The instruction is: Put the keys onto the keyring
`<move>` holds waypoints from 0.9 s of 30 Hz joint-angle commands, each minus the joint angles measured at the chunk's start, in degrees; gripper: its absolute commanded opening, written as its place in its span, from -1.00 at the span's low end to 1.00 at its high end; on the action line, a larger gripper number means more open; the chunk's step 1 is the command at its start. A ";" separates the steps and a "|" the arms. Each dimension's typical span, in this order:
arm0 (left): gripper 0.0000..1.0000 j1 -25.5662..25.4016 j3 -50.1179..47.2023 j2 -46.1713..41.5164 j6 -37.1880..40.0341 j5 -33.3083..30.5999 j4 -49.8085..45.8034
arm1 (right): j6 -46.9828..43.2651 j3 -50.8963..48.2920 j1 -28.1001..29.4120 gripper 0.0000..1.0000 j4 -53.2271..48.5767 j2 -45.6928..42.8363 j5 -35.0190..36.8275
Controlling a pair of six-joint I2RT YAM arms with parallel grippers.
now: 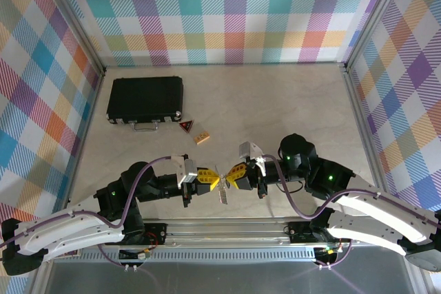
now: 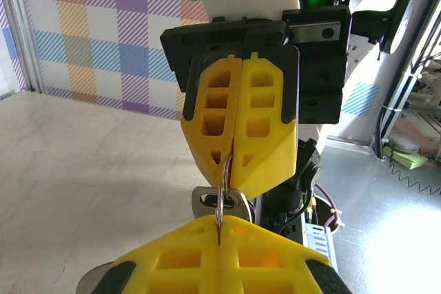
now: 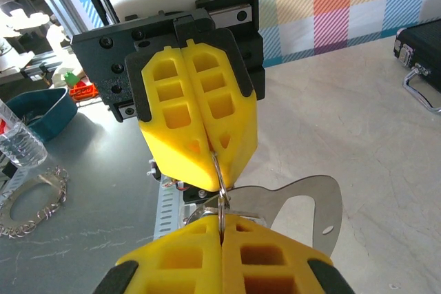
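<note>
Keys (image 1: 222, 195) hang lengthwise downward from their wire loop (image 2: 222, 197), pinched by the closed left gripper (image 1: 214, 181) and right gripper (image 1: 230, 177), above beige tabletop (image 1: 275, 101); plaid walls (image 1: 234, 5).

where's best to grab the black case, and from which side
Probably its handle, coming from the near side: the case lies flat and looks too wide for a gripper, while the thin handle juts from its near edge.

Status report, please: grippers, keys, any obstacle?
Left gripper and right gripper shut, tip to tip, on the wire loop. Keys hang below it. Black case and wooden block stand apart.
</note>
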 commanded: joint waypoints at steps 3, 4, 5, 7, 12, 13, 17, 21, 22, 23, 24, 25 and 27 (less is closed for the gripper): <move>-1.00 -0.53 2.03 -0.60 -0.49 1.55 2.09 | -0.74 -0.02 0.41 -1.00 2.18 -0.47 -0.17; -1.00 -0.53 1.99 -0.60 -0.43 1.55 2.18 | -0.74 -0.11 0.43 -1.00 2.26 -0.46 -0.13; -1.00 -0.51 1.94 -0.63 -0.43 1.55 2.18 | -0.67 -0.18 0.45 -1.00 2.27 -0.46 -0.20; -1.00 -0.53 1.90 -0.65 -0.42 1.54 2.18 | -0.69 -0.24 0.41 -1.00 2.37 -0.38 -0.10; -1.00 -0.53 1.81 -0.75 -0.44 1.55 2.09 | -0.75 -0.44 0.45 -1.00 2.59 -0.21 0.04; -1.00 -0.57 1.81 -0.77 -0.44 1.55 2.09 | -0.67 -0.46 0.45 -1.00 2.58 -0.13 0.10; -1.00 -0.53 1.63 -0.92 -0.57 1.55 2.09 | -0.66 -0.36 0.45 -1.00 2.40 0.32 0.28; -1.00 -0.54 1.55 -1.10 -0.51 1.46 2.09 | -0.66 -0.20 0.45 -1.00 2.27 0.57 0.28; -1.00 -0.53 1.55 -1.04 -0.52 1.47 2.06 | -0.58 -0.02 0.44 -1.00 2.17 0.64 0.36; -1.00 -0.53 1.51 -1.11 -0.57 1.45 2.01 | -0.75 0.13 0.45 -1.00 1.92 0.68 0.38; -1.00 -0.51 1.46 -1.13 -0.50 1.46 2.05 | -0.77 0.22 0.41 -1.00 1.92 0.83 0.36; -1.00 -0.53 1.45 -1.13 -0.45 1.46 2.09 | -0.84 0.24 0.44 -1.00 1.98 0.93 0.27; -1.00 -0.54 1.33 -1.13 -0.44 1.46 2.10 | -0.74 0.25 0.44 -1.00 2.10 1.12 0.21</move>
